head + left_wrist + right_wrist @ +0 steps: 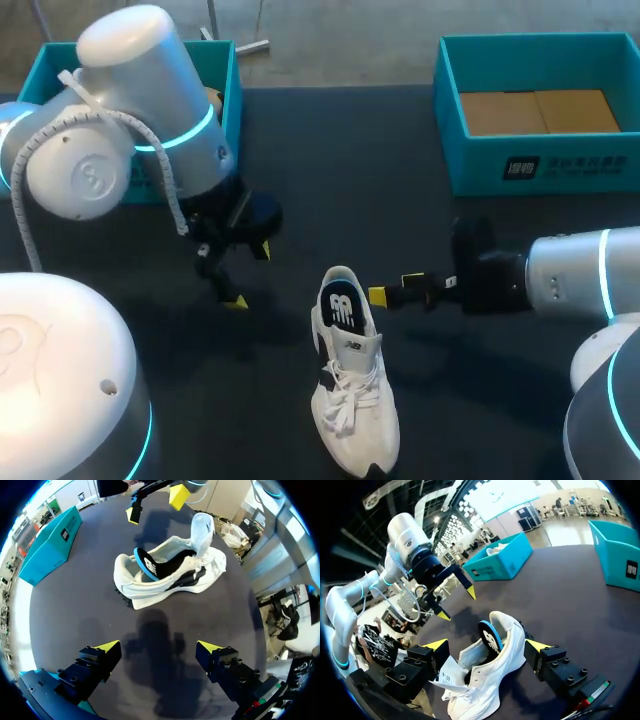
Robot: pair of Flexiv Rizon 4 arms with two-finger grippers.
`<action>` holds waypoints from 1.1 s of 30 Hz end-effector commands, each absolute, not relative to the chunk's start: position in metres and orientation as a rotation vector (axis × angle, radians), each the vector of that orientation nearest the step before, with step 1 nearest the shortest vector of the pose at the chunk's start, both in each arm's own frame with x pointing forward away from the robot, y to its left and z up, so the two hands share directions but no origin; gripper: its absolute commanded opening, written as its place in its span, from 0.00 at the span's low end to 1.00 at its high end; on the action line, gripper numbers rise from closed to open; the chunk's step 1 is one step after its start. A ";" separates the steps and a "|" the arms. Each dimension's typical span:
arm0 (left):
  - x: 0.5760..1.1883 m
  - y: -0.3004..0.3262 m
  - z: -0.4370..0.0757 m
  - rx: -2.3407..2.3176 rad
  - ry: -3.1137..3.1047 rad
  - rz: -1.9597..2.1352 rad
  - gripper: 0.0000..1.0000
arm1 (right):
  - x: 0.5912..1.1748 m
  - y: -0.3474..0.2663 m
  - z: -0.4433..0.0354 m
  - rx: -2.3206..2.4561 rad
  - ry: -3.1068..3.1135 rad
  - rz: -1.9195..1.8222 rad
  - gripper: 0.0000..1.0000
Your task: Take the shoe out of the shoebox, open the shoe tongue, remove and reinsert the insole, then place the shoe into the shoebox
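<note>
A white shoe (352,405) lies on the dark table with its tongue (202,529) pulled up. A black, blue-edged insole (342,306) sticks partly out at the heel. My right gripper (395,287) is open just to the right of the heel, touching nothing. From the right wrist, the shoe (492,677) and insole (491,635) lie just ahead of its spread fingers (436,644). My left gripper (248,277) hangs open to the left of the shoe, well apart from it. Its own view has the shoe (170,575) ahead of the gripper (159,647).
A teal shoebox (540,165) lined with brown card stands at the back right. A second teal box (228,70) sits at the back left, behind my left arm. Bare dark tabletop (470,400) lies around the shoe.
</note>
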State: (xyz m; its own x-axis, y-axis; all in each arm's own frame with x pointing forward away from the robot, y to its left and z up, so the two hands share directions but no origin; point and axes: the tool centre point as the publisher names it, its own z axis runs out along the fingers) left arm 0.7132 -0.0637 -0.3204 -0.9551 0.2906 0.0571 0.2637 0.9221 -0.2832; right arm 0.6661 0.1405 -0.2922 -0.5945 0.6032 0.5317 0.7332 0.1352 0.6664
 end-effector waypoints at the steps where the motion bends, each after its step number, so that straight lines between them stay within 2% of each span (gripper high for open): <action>1: 0.721 -0.044 -0.310 -0.449 -2.957 0.456 1.00 | 0.665 0.163 -0.282 -1.471 -2.432 -1.336 1.00; 19: 0.742 -0.003 -0.286 -0.509 -2.972 0.360 1.00 | 0.666 0.195 -0.263 -1.863 -2.673 -0.875 1.00; 33: 0.752 0.018 -0.273 -0.522 -2.981 0.348 1.00 | 0.654 0.186 -0.253 -2.042 -2.706 -0.793 1.00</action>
